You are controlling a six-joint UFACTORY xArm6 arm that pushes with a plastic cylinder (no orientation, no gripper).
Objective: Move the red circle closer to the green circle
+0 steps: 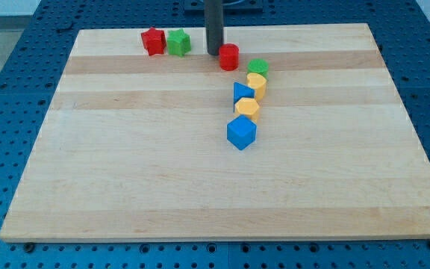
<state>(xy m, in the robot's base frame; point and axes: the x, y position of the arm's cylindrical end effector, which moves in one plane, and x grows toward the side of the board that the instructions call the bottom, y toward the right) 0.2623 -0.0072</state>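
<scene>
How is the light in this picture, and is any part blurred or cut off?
Camera view: even, soft light; blocks such as the red circle and green circle cast only faint shadows and look sharp. No strong glare on the board. The rod is cut off by the view's top; my tip shows.

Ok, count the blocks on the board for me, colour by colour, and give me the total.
Red: 2, the red star and the red circle.
Green: 2, the green star and the green circle.
Yellow: 2, one yellow block and a yellow hexagon.
Blue: 2, the blue triangle and the blue cube.
Total: 8 blocks.
</scene>
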